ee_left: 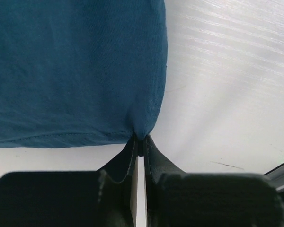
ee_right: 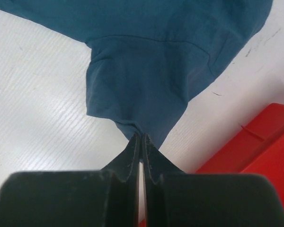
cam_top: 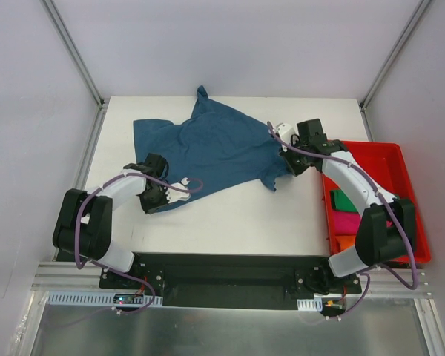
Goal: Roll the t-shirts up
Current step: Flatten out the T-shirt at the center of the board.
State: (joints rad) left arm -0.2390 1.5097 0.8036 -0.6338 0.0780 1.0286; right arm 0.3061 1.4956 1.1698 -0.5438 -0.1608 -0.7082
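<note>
Pinching the blue shirt (cam_top: pixel 208 148) beside the red bin (cam_top: pixel 389 157), left gripper (ee_left: pixel 139 141) and right gripper (ee_right: pixel 141 138) have jaws closed on its edges (rolling is not started yet).

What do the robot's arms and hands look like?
The left arm and right arm are white tubes joined by chunky black joints, with a purple cable looping along each. The left hand and right hand have two flat black fingers tapering to a point.
</note>
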